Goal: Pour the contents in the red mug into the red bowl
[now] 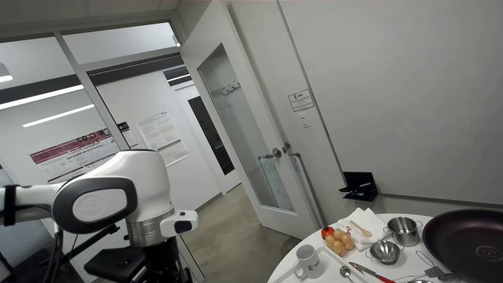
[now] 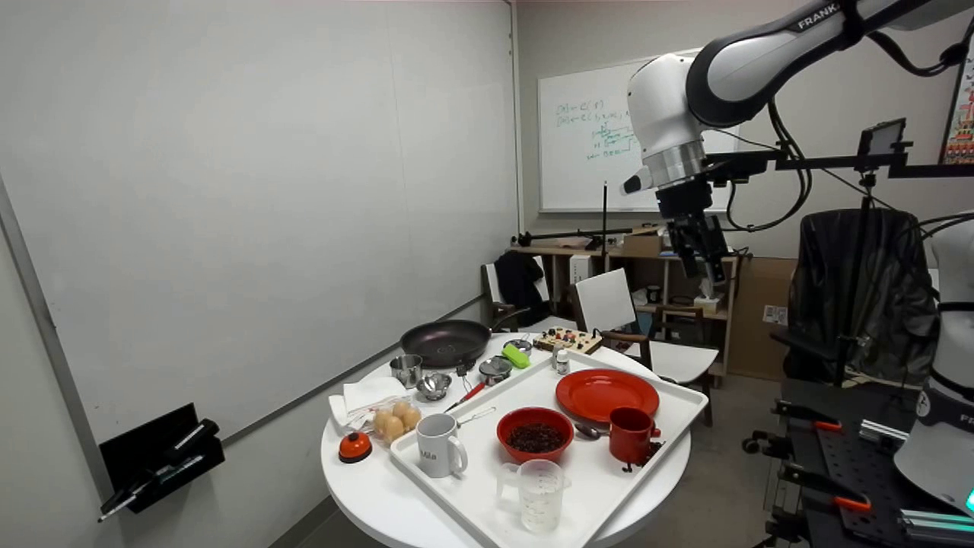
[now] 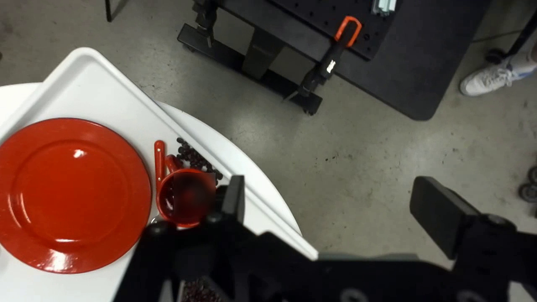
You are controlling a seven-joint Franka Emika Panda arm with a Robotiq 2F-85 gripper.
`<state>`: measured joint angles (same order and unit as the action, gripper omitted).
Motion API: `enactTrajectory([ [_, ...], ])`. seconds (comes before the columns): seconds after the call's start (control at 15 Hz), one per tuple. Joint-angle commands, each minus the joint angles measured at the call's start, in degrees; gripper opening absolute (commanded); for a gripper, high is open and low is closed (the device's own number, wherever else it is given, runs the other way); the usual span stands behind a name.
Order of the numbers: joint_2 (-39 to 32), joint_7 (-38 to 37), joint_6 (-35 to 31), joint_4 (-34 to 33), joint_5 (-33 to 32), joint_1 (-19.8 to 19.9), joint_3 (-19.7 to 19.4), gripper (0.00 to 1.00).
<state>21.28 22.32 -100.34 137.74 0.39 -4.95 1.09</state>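
The red mug (image 2: 630,435) stands upright on the tray near its edge; it also shows in the wrist view (image 3: 184,201). A few dark beans show inside it, but part of its inside is blurred. Loose dark beans (image 3: 194,157) lie beside it. The red bowl (image 2: 508,443) sits on the tray and holds dark beans; the gripper mostly hides it in the wrist view. My gripper (image 2: 704,272) is high above and to the side of the table. In the wrist view the gripper (image 3: 327,201) is open, with only floor and tray edge below its fingers.
The white tray (image 2: 472,487) also holds a red plate (image 2: 607,394), a grey-white cup (image 2: 437,445), a clear measuring jug (image 2: 541,498) and a spoon (image 2: 587,431). A black pan (image 2: 445,342), steel bowls and eggs (image 2: 396,420) stand behind the tray.
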Motion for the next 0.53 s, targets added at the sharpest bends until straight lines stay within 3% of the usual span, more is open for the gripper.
enactTrajectory([
  [0.0,0.7,2.3,0.0,1.3,-1.3,-0.7,-0.7,1.0],
  [0.2,1.0,2.6,0.0,1.9,-1.5,-0.7,-0.8,1.0],
  [0.47,-1.3,-1.1,-0.9,1.1,-11.1,-1.7,3.6,1.0],
])
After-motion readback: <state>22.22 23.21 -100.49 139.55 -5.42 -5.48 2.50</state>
